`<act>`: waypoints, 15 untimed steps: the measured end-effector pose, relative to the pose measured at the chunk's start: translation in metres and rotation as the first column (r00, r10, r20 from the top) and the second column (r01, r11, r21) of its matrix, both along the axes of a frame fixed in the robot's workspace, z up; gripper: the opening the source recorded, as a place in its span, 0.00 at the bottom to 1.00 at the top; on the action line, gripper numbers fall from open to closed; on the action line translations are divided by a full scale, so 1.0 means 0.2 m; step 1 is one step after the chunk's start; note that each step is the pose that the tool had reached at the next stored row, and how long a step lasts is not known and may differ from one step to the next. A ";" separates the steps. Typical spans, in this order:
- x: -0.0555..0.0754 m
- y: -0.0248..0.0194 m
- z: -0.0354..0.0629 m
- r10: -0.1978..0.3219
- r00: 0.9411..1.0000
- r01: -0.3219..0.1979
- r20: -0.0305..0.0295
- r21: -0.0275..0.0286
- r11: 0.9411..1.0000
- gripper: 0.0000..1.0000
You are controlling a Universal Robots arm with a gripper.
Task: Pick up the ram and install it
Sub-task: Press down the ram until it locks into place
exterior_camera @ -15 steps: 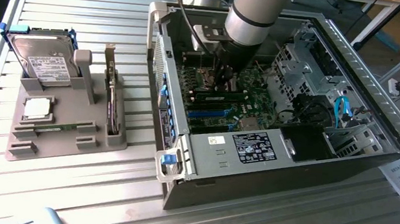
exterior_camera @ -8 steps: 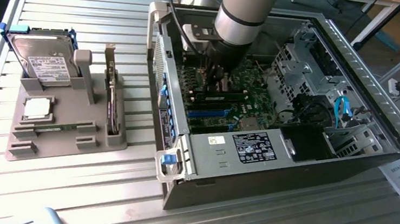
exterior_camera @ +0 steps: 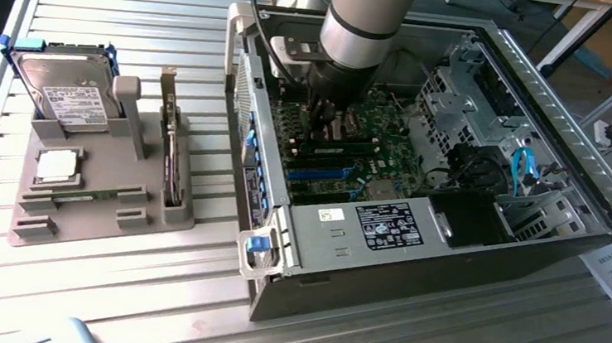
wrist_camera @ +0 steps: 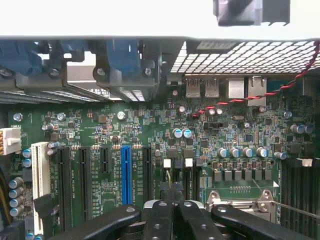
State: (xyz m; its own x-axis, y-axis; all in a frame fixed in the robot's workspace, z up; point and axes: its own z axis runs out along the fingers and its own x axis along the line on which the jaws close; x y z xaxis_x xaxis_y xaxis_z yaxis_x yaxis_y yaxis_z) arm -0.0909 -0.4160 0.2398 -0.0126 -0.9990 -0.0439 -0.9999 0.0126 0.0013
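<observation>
The ram [exterior_camera: 88,196], a thin green stick, lies along the front of the grey holder tray [exterior_camera: 29,226] at the exterior view's left. My gripper [exterior_camera: 327,117] is far from it, lowered inside the open computer case [exterior_camera: 390,229] just above the green motherboard [exterior_camera: 388,149]. In the wrist view the black fingers [wrist_camera: 160,220] are pressed together, so the gripper [wrist_camera: 173,202] is shut, and I see nothing between them. Below it are the motherboard [wrist_camera: 225,130] and its blue slot [wrist_camera: 126,172]. Dark memory slots [wrist_camera: 300,200] run along one side.
The holder tray also carries a hard drive [exterior_camera: 63,92], a square silver processor chip [exterior_camera: 57,165] and an upright expansion card [exterior_camera: 174,160]. The case walls and a drive cage [exterior_camera: 457,101] crowd the gripper; blue cables [exterior_camera: 522,170] are at the far right end of the case. A slatted metal table [exterior_camera: 130,23] lies all around.
</observation>
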 end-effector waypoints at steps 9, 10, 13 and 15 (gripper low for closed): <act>0.00 0.000 -0.008 0.000 1.000 0.000 0.000 0.000 1.000 0.10; 0.00 0.000 -0.010 0.000 1.000 0.000 0.000 0.000 1.000 0.10; 0.00 -0.001 -0.014 0.000 1.000 0.000 0.000 0.000 1.000 0.10; 0.00 -0.002 -0.018 0.000 1.000 0.000 0.000 0.000 1.000 0.10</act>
State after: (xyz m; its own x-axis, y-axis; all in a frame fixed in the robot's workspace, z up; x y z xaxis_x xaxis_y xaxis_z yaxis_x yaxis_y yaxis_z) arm -0.0913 -0.4164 0.2363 -0.0127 -0.9990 -0.0439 -0.9999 0.0126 0.0012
